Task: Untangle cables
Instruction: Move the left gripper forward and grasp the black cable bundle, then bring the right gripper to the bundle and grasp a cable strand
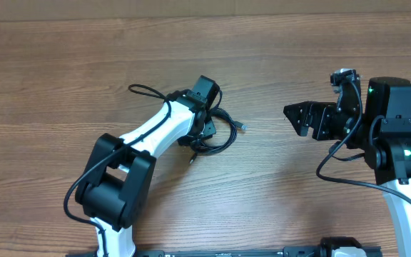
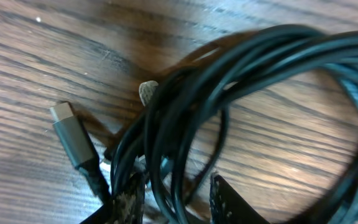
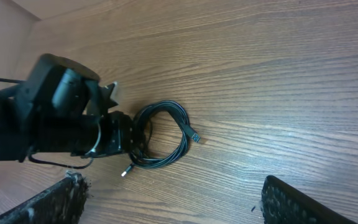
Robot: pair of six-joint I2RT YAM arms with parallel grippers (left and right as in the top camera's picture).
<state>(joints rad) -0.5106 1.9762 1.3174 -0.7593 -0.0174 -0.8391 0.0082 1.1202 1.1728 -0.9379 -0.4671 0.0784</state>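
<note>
The cables are thin black wires coiled in one loop on the wooden table, with a small silver plug sticking out to the right. My left gripper is down at the coil's left side. In the left wrist view its fingers are half closed around a few strands of the cables, with a gap still showing; a grey plug lies to the left. My right gripper is open and empty, well to the right of the coil. The right wrist view shows its wide-open fingers and the coil ahead.
The thicker black cable of the left arm arches beside its white link. The right arm's body stands at the right edge. The wooden table ends near the top of the overhead view.
</note>
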